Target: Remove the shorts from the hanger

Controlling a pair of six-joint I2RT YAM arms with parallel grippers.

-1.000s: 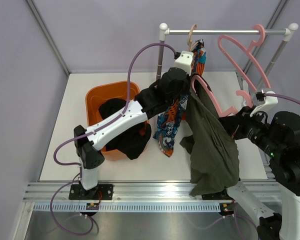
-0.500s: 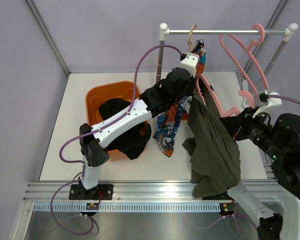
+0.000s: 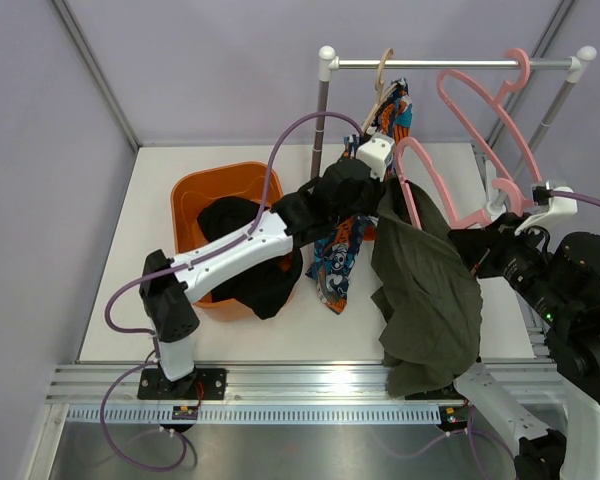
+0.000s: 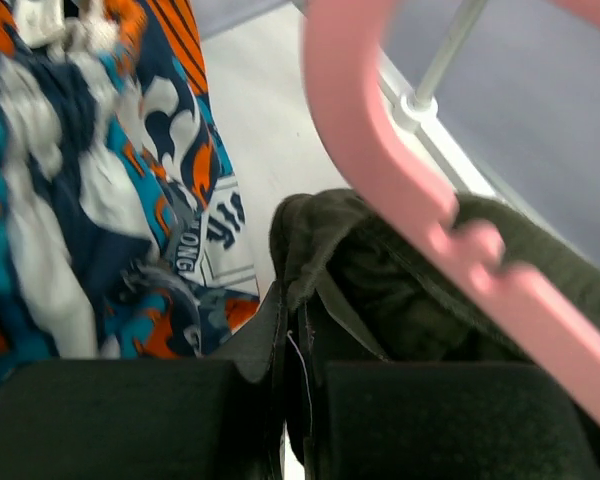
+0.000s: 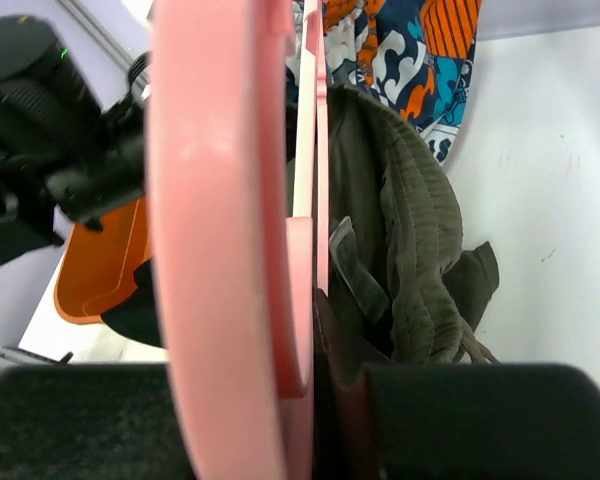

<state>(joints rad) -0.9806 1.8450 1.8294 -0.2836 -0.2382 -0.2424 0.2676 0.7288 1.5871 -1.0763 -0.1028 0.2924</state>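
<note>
On the white desk point(image 3: 150, 250), we see the olive green cloth shorts point(image 3: 425, 290) draped over a pink plastic hanger point(image 5: 220, 200). They are to the right of an orange plastic tub point(image 3: 195, 190) holding the plain black cloth shorts point(image 3: 255, 275). The orange, blue, white and black patterned shorts point(image 3: 335, 265) hang between them. The left end effector point(image 4: 292, 400) is clenched on the olive shorts' edge, and the right end effector point(image 5: 280, 390) grasps the pink hanger.

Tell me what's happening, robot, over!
Left gripper shut on olive shorts. Right gripper shut on pink hanger. Shorts not yet off. Patterned shorts hanging close beside.
</note>
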